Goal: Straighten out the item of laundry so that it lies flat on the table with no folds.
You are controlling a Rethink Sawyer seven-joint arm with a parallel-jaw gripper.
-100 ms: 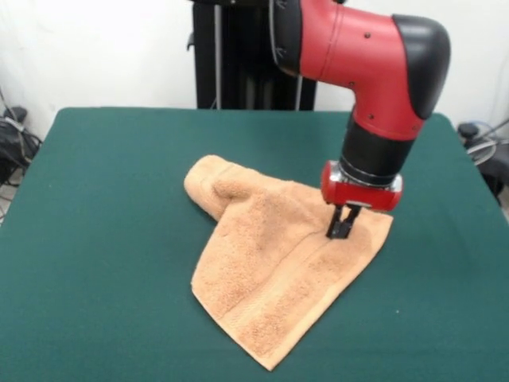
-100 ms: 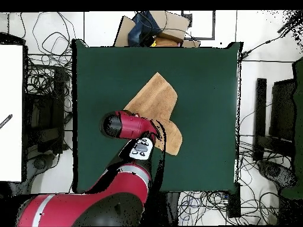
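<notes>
The towel (image 1: 278, 270) lies on the green desk (image 1: 103, 239) directly beneath the hand (image 1: 341, 226), whose dark fingertips press down onto the cloth close to the corner on the arm's side. The tips stand narrow and close together where they meet the terry, but whether they have actually pinched a ridge of fabric or merely rest on it cannot be told from either view, so its grip stays an open question. From the hand, the towel spreads away toward the front edge of the desk as a rough diamond, its woven band running diagonally just beside the fingertips. Well away from the hand, at the opposite corner, the cloth is doubled back on itself into a thick rolled fold, so the piece is not yet flat. Judging from this, the hand is set near the free corner because that is the spot from which the cloth can be anchored or drawn taut, pulling against the folded end; the fold itself probably needs its own lift and spread afterwards. In the overhead view the red arm (image 2: 127, 125) covers the near part of the towel, hiding the contact point altogether. No brand, label or readable writing shows on the towel or the desk; the small panel on the arm carries nothing legible.
</notes>
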